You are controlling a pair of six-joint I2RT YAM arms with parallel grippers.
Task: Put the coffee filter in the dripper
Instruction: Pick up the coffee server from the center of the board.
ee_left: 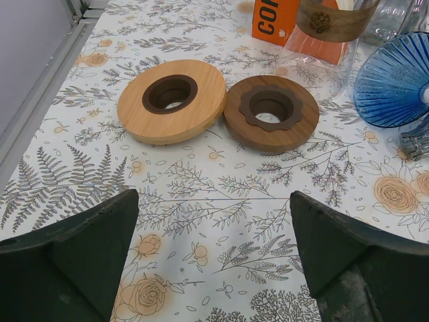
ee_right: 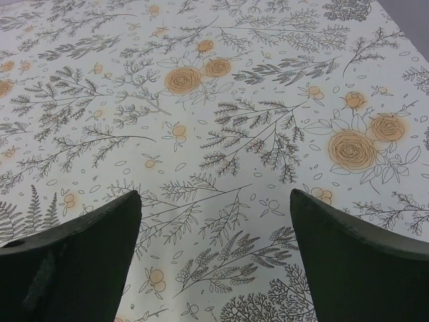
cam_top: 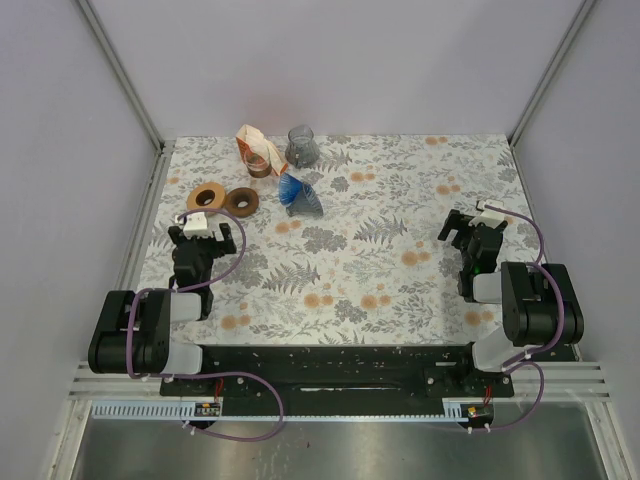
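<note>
A blue ribbed glass dripper (cam_top: 300,195) lies tipped near an orange-labelled filter pack (cam_top: 255,150) and two wooden rings (ee_left: 173,100). The left end effector (ee_left: 214,258) and right end effector (ee_right: 214,258) gape, empty.

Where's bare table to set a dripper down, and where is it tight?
Free: the table between left gripper and right gripper, and the far right past the blue dripper. Crowded: far left, around light ring, dark ring, orange pack and clear dripper.

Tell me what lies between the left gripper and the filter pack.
A light wooden ring and a dark wooden ring lie side by side between the left gripper and the filter pack.
</note>
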